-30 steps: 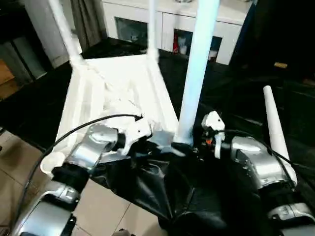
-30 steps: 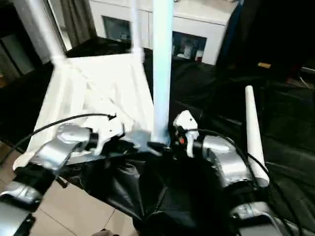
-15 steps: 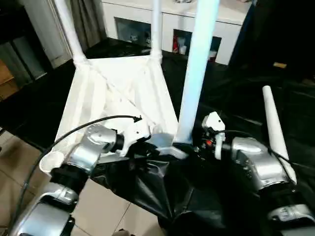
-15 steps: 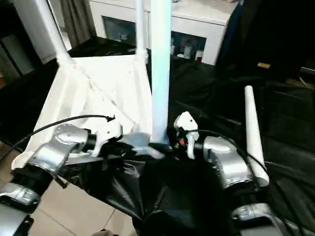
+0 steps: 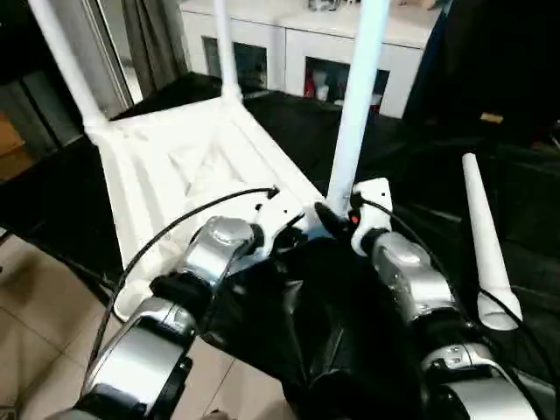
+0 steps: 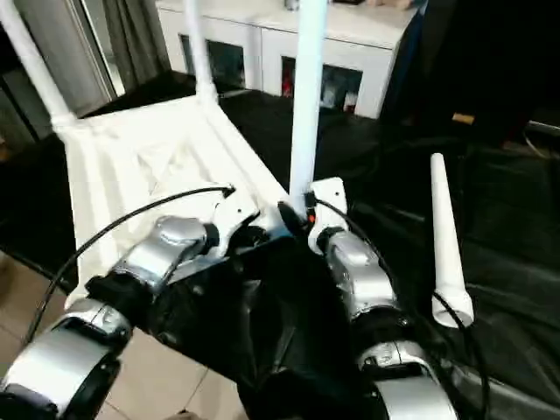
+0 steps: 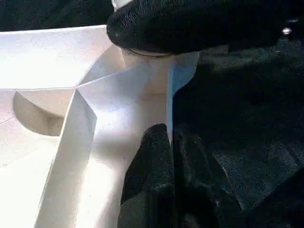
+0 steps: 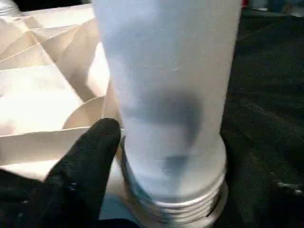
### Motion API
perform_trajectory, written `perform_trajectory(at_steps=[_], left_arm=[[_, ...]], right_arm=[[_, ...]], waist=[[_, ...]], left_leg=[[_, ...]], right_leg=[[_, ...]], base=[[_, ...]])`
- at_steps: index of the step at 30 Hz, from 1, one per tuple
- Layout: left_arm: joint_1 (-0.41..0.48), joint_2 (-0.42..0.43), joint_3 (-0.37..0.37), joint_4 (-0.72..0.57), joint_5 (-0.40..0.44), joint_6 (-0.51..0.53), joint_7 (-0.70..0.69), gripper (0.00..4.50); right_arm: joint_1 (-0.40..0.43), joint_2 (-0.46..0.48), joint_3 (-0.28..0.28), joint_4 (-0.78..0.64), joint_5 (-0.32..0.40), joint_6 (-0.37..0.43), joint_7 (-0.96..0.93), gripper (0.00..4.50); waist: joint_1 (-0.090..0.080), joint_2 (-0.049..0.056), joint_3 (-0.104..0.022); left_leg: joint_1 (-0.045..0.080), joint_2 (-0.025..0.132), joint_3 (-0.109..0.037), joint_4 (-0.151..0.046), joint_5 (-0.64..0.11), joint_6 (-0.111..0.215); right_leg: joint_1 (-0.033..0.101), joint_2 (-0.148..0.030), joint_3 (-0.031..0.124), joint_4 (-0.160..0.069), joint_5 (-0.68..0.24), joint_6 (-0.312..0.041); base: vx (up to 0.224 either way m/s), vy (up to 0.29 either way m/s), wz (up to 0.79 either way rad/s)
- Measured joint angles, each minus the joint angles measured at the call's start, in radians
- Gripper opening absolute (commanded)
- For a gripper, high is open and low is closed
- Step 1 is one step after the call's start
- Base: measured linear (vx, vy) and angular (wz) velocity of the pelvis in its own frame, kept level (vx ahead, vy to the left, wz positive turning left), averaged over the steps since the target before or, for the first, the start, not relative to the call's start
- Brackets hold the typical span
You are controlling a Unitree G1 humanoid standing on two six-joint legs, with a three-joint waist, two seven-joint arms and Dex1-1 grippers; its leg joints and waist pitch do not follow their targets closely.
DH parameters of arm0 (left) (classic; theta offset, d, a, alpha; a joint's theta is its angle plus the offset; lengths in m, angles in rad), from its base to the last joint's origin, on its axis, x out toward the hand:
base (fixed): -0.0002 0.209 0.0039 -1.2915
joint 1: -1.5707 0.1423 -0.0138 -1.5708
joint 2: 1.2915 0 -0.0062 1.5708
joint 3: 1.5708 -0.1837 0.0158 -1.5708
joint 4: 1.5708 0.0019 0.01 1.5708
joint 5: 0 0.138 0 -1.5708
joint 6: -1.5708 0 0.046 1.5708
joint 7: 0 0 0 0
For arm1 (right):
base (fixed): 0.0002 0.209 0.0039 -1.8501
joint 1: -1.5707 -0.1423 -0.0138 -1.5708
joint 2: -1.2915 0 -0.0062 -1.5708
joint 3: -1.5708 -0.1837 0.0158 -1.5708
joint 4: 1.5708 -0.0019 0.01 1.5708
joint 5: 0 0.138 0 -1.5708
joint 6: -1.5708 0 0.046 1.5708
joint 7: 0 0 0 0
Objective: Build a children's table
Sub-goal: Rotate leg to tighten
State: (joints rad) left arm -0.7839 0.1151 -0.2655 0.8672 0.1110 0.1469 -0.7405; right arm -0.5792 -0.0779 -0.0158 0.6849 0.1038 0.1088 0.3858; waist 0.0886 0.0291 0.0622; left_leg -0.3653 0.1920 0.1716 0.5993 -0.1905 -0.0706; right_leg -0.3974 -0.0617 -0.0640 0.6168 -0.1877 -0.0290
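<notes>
The white plastic rectangular table top (image 5: pixel 184 166) lies ribbed side up on the black-draped tabletop (image 5: pixel 411 166), overhanging its near edge. Compared with a second ago it sits turned, its far corners swung leftward in the head views, though the camera has shifted too. Three white tubular legs stand in corner sockets: two far ones (image 5: pixel 66 70) (image 5: pixel 220 48) and the near leg (image 5: pixel 357 105). The fourth white tapered leg (image 5: pixel 486 241) lies loose on the cloth to the right, well apart.

The left pincer (image 7: pixel 171 142) is clenched, pinching the rim by the near socket. The right pincer (image 8: pixel 114 156) is spread around the near leg's threaded base, one finger (image 8: pixel 90 161) touching it. Judging by the exposed threads, this leg is probably not fully seated yet.
</notes>
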Motion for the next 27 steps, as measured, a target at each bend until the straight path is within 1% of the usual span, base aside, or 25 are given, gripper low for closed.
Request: perform_trajectory(at_steps=[2,6,10,14,18,20,21,23,27], left_arm=[[0.003,0.011,-0.001,-0.009,-0.001,-0.003,-0.031,0.00],[0.039,0.072,-0.004,-0.061,-0.019,-0.030,-0.145,0.00],[0.083,0.143,-0.017,-0.133,-0.038,-0.047,-0.278,0.00],[0.125,0.202,-0.026,-0.196,-0.060,-0.067,-0.397,0.00],[0.147,0.233,-0.033,-0.231,-0.073,-0.069,-0.460,0.00],[0.156,0.240,-0.039,-0.250,-0.078,-0.069,-0.485,0.00],[0.158,0.242,-0.041,-0.256,-0.078,-0.069,-0.490,0.00],[0.160,0.244,-0.047,-0.264,-0.078,-0.069,-0.498,0.00],[0.165,0.245,-0.047,-0.273,-0.078,-0.066,-0.502,0.00]], right_arm=[[0.020,-0.026,0.006,-0.032,0.002,0.009,0.078,3.89],[0.073,-0.119,0.058,-0.110,0.021,0.017,0.283,3.89],[0.105,-0.212,0.105,-0.174,0.053,0.036,0.481,3.89],[0.118,-0.289,0.145,-0.236,0.062,0.068,0.654,3.89],[0.117,-0.298,0.168,-0.251,0.064,0.078,0.705,3.89],[0.117,-0.298,0.185,-0.251,0.064,0.077,0.714,3.89],[0.117,-0.296,0.190,-0.251,0.064,0.077,0.715,3.65],[0.117,-0.290,0.195,-0.251,0.060,0.077,0.714,3.55],[0.117,-0.284,0.199,-0.251,0.055,0.079,0.713,3.15]], waist=[[0.001,0.000,0.000],[0.002,0.000,0.000],[0.000,0.000,0.000],[0.001,0.000,0.000],[0.002,-0.001,0.000],[0.006,-0.001,0.001],[0.008,-0.001,0.001],[0.011,-0.001,0.001],[0.013,-0.001,0.001]], left_leg=[[0.000,0.000,0.000,-0.001,0.000,0.001],[-0.002,0.001,0.000,-0.002,0.002,0.003],[-0.002,0.001,0.000,-0.002,0.002,0.004],[-0.003,0.001,0.000,-0.002,0.002,0.004],[-0.004,0.001,0.000,-0.002,0.002,0.005],[-0.004,0.001,0.000,-0.002,0.002,0.004],[-0.004,0.001,0.000,-0.001,0.002,0.004],[-0.005,0.001,0.001,-0.001,0.002,0.004],[-0.005,0.001,0.001,-0.001,0.002,0.004]], right_leg=[[-0.001,0.000,0.000,-0.001,0.000,0.000],[-0.001,0.000,-0.001,-0.001,-0.001,0.001],[-0.003,0.001,-0.001,-0.002,-0.001,0.001],[-0.004,0.001,-0.001,-0.004,-0.001,0.001],[-0.004,0.001,-0.001,-0.005,-0.001,0.001],[-0.004,0.001,-0.001,-0.005,-0.001,0.001],[-0.004,0.001,-0.001,-0.005,-0.001,0.001],[-0.004,0.000,-0.001,-0.005,-0.001,0.001],[-0.004,0.000,-0.001,-0.004,-0.001,0.001]], base=[[0.000,0.000,0.00],[0.000,0.000,0.00],[0.000,0.000,0.00],[0.000,0.000,0.00],[0.000,0.000,0.00],[0.000,0.000,0.00],[0.000,0.000,0.00],[0.000,0.000,0.00],[0.000,0.000,0.00]])
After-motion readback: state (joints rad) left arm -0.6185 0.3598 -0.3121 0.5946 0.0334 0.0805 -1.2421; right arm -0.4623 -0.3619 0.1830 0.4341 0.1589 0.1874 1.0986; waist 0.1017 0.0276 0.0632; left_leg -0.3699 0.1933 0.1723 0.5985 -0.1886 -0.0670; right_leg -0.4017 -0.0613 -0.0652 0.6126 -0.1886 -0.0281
